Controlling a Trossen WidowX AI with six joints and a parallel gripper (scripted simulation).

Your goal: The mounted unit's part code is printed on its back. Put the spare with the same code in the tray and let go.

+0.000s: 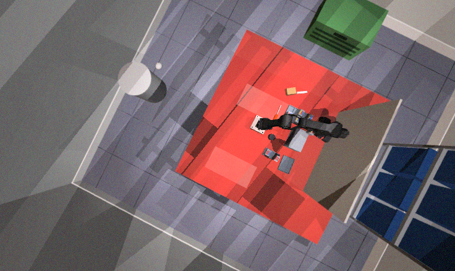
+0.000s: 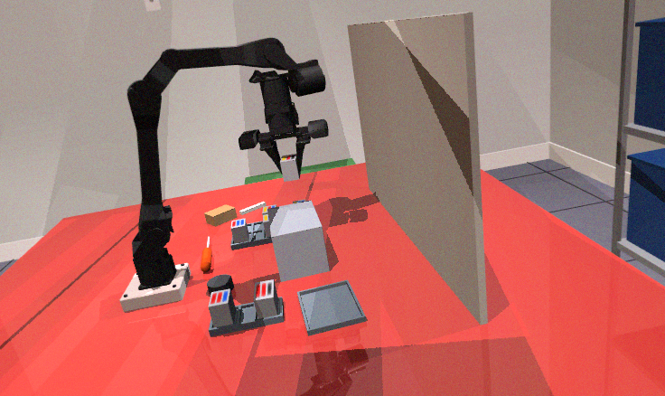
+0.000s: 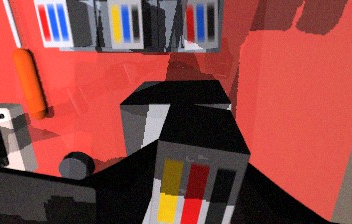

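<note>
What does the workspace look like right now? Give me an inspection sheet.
Surface: red table, glossy, with shadows.
Job's things: grey tray holds nothing; held spare striped yellow, red, black, high over the mounted unit; near rack holds two spares; far rack holds several more.
Clutter: orange screwdriver, tan block, white stick, black puck.
Gripper: gripper shut on the spare, pointing down.
Cables: nothing seen.
Surroundings: tall beige panel standing on the table, blue shelving, green crate, grey cylinder.
</note>
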